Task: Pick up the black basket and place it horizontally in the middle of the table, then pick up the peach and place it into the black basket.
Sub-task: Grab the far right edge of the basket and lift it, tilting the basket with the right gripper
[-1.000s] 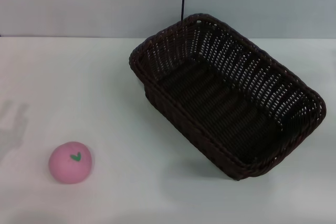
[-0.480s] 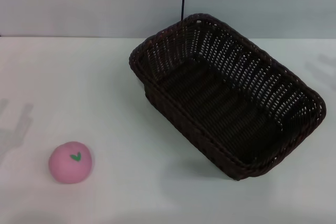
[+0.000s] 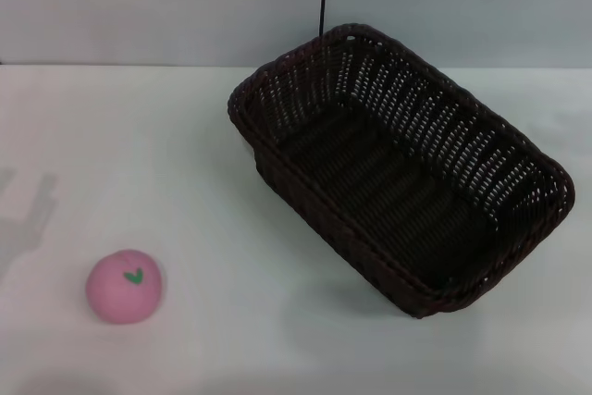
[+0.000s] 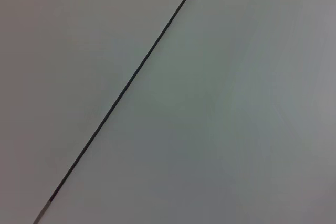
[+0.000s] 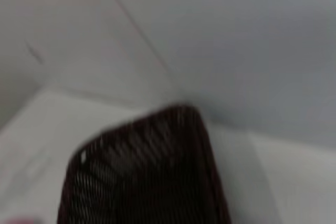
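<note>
Head view: unchanged since half a second ago. One dark woven rectangular basket (image 3: 398, 168), lying diagonally right of centre on white table (image 3: 139, 145); one pink ball-shaped peach (image 3: 125, 286) well apart, near left. No grippers visible; left open, right part open.
Left wrist: blank wall.
Right wrist: basket corner (image 5: 152, 171).

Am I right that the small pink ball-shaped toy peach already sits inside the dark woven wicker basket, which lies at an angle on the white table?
Not quite. In the head view the small pink ball-shaped toy peach rests on the white table, well to the left of the dark woven wicker basket, which is empty. The basket does lie at an angle.
</note>
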Controlling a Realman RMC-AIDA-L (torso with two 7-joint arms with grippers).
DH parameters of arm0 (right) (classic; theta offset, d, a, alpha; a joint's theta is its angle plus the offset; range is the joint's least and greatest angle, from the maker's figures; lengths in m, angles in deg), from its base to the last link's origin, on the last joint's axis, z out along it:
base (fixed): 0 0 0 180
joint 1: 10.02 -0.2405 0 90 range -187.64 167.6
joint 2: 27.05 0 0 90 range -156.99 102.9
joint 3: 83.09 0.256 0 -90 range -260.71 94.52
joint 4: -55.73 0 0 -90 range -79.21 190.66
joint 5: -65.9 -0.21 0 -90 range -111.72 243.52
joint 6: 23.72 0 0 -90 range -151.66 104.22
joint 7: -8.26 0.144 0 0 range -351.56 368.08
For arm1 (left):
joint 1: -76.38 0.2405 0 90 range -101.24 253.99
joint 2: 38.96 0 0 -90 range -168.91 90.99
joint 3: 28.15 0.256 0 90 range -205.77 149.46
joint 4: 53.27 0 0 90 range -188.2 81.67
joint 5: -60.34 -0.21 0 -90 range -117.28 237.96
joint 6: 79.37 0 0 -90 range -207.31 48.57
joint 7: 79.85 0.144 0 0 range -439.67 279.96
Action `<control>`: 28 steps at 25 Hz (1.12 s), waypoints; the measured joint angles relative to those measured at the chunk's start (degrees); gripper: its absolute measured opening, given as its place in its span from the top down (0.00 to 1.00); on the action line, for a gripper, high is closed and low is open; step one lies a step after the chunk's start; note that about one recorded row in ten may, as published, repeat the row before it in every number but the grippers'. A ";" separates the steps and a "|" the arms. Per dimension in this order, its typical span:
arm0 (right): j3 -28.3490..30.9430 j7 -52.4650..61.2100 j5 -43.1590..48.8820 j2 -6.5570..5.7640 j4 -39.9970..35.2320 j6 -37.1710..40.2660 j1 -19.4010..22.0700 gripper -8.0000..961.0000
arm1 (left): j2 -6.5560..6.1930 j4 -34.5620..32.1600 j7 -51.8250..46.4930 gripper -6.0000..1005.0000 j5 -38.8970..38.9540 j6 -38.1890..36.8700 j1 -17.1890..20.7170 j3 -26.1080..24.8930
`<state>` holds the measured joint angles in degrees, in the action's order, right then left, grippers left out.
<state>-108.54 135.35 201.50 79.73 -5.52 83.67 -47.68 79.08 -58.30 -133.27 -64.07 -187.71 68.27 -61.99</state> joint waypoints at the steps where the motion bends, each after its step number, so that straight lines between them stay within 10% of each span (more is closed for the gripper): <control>1: -1.05 0.43 2.17 -0.10 -0.02 0.64 -1.11 0.30 | 0.00 0.03 -0.01 0.30 0.02 0.30 -0.19 -0.03; 12: -16.48 6.24 8.30 0.89 1.94 -2.84 -3.49 0.30 | 0.00 0.05 -0.03 0.30 0.06 1.52 -0.43 -0.55; 28: -19.57 5.51 10.00 2.65 8.66 -8.24 -4.44 0.30 | 0.00 0.95 -0.02 0.31 0.04 2.83 -1.19 -0.70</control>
<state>-128.11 140.86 211.50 82.38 3.13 75.43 -52.12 79.08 -57.36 -133.29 -64.03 -184.89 67.08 -62.69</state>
